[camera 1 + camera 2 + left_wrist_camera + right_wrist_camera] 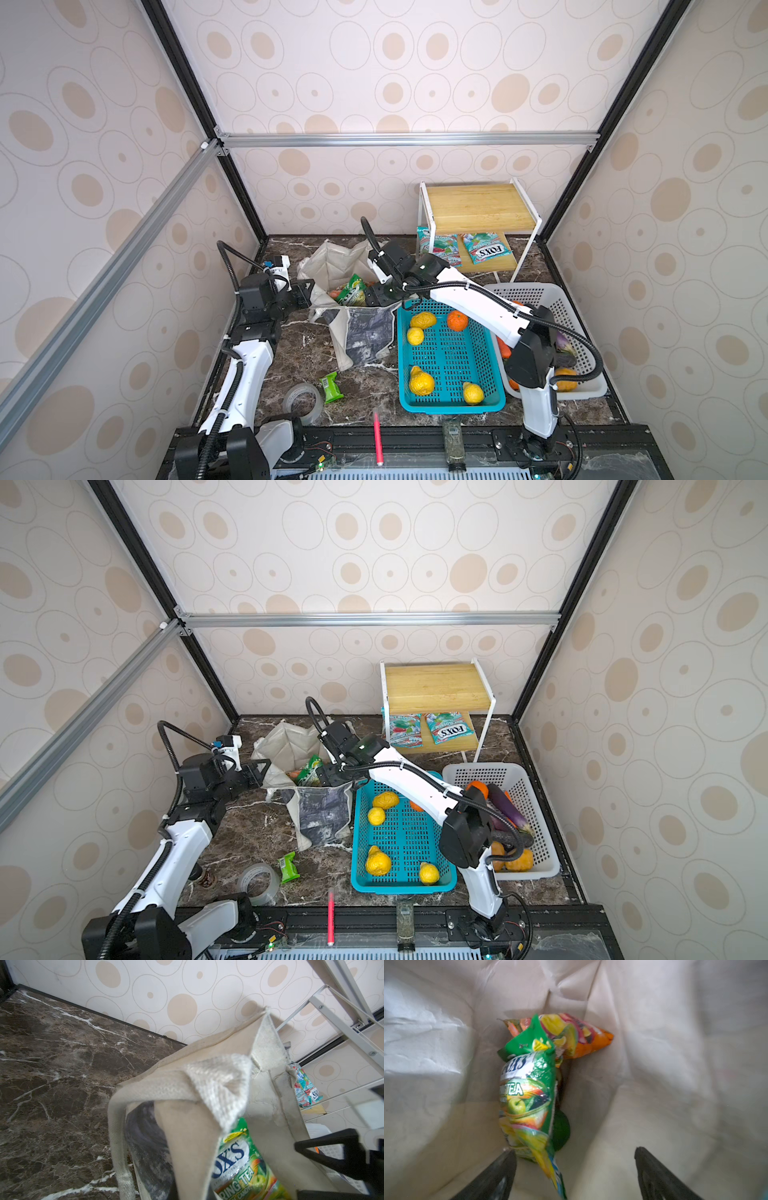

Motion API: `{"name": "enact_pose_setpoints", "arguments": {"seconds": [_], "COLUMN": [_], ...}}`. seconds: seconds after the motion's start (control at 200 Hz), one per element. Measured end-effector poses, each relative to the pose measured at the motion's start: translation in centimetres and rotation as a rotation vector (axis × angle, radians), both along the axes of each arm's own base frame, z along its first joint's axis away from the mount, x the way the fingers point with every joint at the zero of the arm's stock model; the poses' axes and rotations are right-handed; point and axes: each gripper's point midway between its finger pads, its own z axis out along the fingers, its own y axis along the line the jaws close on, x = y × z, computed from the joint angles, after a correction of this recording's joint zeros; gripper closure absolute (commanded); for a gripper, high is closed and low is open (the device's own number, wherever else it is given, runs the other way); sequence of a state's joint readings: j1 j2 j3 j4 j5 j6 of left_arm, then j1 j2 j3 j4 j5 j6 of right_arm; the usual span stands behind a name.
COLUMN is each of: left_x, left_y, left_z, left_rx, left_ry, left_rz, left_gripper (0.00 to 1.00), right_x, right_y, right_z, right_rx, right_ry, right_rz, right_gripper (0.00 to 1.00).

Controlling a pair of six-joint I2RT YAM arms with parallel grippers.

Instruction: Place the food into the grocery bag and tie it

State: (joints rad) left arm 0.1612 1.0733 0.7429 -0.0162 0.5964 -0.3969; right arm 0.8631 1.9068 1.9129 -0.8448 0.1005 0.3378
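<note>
The cream grocery bag (pixel 332 257) (pixel 286 742) stands open at the back of the table. My left gripper (pixel 305 293) is shut on the bag's left rim; in the left wrist view the bag's cloth (pixel 187 1126) fills the middle. My right gripper (pixel 575 1151) is open over the bag's mouth, also in a top view (pixel 376 293). Inside against the pale lining (pixel 654 1064) are a green candy packet (pixel 527 1095) (pixel 353 289), an orange packet (pixel 583 1036) and a dark green fruit (pixel 560 1130). The green packet's blurred tail hangs between the open fingers, gripped by neither.
A teal basket (pixel 453 405) with yellow fruit and an orange sits right of the bag. A white basket (pixel 586 392) with vegetables stands further right. The wooden rack (pixel 478 208) at the back holds two teal packets. A tape roll (pixel 303 401), small green packet (pixel 331 386) and red pen (pixel 377 440) lie in front.
</note>
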Motion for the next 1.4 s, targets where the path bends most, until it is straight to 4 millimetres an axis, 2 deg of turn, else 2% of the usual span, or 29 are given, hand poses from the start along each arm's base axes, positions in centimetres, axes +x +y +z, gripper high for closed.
{"name": "enact_pose_setpoints", "arguments": {"seconds": [0.12, 0.195, 0.275, 0.335, 0.48, 0.55, 0.65, 0.705, 0.8, 0.885, 0.94, 1.0, 1.115, 1.21, 1.4], "left_x": [0.0, 0.0, 0.0, 0.0, 0.0, 0.0, 0.0, 0.0, 0.1, 0.2, 0.3, 0.5, 1.0, 1.6, 3.5], "left_y": [0.0, 0.0, 0.0, 0.0, 0.1, 0.1, 0.1, 0.1, 0.0, -0.1, -0.3, -0.4, -0.4, -0.4, 0.3], "left_z": [0.0, 0.0, 0.0, 0.0, 0.0, 0.0, 0.0, 0.0, 0.2, 0.4, 0.5, 0.7, 1.7, 3.5, 9.0], "left_rx": [0.0, 0.001, 0.0, 0.0, 0.002, 0.002, 0.002, 0.001, -0.011, -0.037, -0.054, -0.067, -0.078, -0.078, -0.056], "left_ry": [-0.001, -0.001, 0.0, 0.0, 0.0, 0.0, 0.0, -0.001, -0.007, -0.012, -0.008, -0.002, 0.009, 0.005, -0.046], "left_rz": [0.001, 0.001, 0.001, 0.001, 0.003, 0.003, 0.003, 0.003, 0.003, 0.005, 0.003, -0.001, -0.001, 0.001, 0.029], "left_gripper": [1.0, 1.0, 1.0, 1.0, 1.0, 1.0, 1.0, 1.0, 1.0, 1.0, 1.0, 1.0, 1.0, 1.0, 1.0], "right_x": [-0.2, 0.3, 1.3, 1.9, 1.7, 1.5, 1.6, 1.8, 1.9, 1.6, 1.3, 1.1, 1.0, 1.2, 1.7], "right_y": [-4.7, -7.3, -9.1, -9.8, -8.7, -8.0, -7.0, -6.6, -5.6, -4.5, -3.5, -2.6, -1.8, -1.9, -2.0], "right_z": [3.9, 5.5, 5.4, 4.0, -1.0, -2.7, -4.0, -4.1, -4.5, -4.5, -3.9, -3.2, -1.9, -0.2, 7.5], "right_rx": [0.081, 0.144, 0.2, 0.22, 0.238, 0.262, 0.316, 0.345, 0.414, 0.458, 0.475, 0.487, 0.503, 0.488, 0.505], "right_ry": [-0.073, -0.097, -0.087, -0.056, 0.053, 0.098, 0.136, 0.131, 0.115, 0.121, 0.108, 0.087, 0.05, 0.005, -0.142], "right_rz": [-0.112, -0.181, -0.243, -0.275, -0.279, -0.278, -0.29, -0.29, -0.296, -0.289, -0.26, -0.231, -0.206, -0.19, -0.12], "right_gripper": [0.0, 0.0, 0.0, 0.01, 0.04, 0.1, 0.29, 0.45, 0.6, 0.8, 0.91, 0.99, 1.0, 1.0, 1.0]}}
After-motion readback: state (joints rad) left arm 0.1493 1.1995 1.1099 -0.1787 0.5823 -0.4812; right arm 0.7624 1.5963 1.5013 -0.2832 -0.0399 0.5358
